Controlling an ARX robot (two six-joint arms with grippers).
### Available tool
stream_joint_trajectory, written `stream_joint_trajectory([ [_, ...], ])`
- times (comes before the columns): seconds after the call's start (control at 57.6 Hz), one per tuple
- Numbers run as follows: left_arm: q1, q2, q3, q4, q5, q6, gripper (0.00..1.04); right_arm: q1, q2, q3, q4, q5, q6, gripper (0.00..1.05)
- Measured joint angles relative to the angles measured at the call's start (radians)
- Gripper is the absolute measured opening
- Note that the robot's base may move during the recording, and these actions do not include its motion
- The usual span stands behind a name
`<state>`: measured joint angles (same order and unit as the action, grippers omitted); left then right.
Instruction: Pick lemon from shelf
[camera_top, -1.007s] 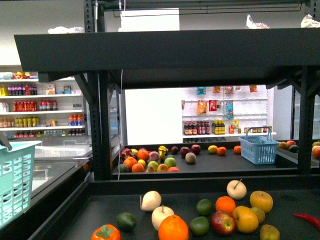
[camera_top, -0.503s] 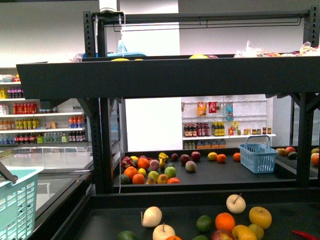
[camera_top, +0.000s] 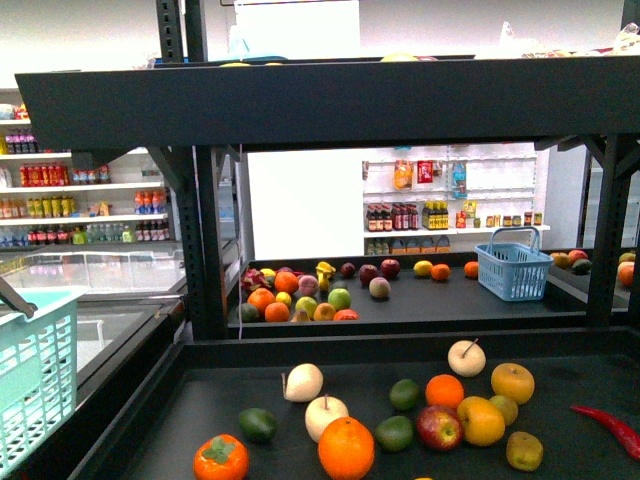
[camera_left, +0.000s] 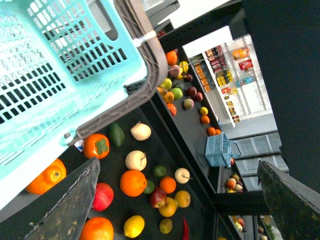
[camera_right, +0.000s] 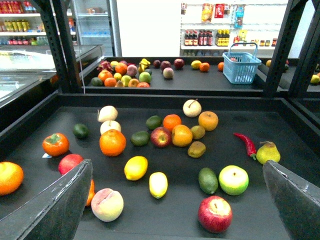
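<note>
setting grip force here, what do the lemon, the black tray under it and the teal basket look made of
Lemon: smooth, faintly glossy yellow skin; real or plastic fruit, cannot tell.
Tray: matte black sheet, likely painted metal, no shine.
Teal basket: moulded plastic, judging by its uniform colour and slotted lattice walls.

The lemon (camera_right: 136, 167) lies on the shelf (camera_right: 250, 212), near the orange (camera_right: 112, 142), beside another oval fruit (camera_right: 158, 184).
</note>
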<state>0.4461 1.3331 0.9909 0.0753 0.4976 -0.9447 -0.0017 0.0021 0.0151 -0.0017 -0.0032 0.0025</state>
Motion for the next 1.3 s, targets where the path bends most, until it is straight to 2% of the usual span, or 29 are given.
stream_joint_trajectory([
  [0.243, 0.028, 0.308, 0.311, -0.044, 0.053, -0.114, 0.97, 0.0, 0.0, 0.0, 0.0, 0.0, 0.0, 1.02],
  [0.486, 0.043, 0.518, 0.497, -0.068, 0.072, -0.179, 0.97, 0.0, 0.0, 0.0, 0.0, 0.0, 0.0, 1.02],
  [0.625, 0.045, 0.59, 0.562, -0.02, 0.08, -0.228, 0.97, 0.0, 0.0, 0.0, 0.0, 0.0, 0.0, 1.02],
  [0.885, 0.02, 0.746, 0.79, -0.027, 0.044, -0.3, 0.97, 0.0, 0.0, 0.0, 0.0, 0.0, 0.0, 1.02],
  [1.198, -0.001, 0.832, 0.901, -0.069, 0.01, -0.301, 0.97, 0.0, 0.0, 0.0, 0.0, 0.0, 0.0, 1.02],
  [1.233, -0.001, 0.833, 0.903, -0.073, 0.003, -0.298, 0.93, 0.0, 0.0, 0.0, 0.0, 0.0, 0.0, 1.02],
  [1.302, -0.001, 0.833, 0.903, -0.085, -0.005, -0.286, 0.76, 0.0, 0.0, 0.0, 0.0, 0.0, 0.0, 1.02],
])
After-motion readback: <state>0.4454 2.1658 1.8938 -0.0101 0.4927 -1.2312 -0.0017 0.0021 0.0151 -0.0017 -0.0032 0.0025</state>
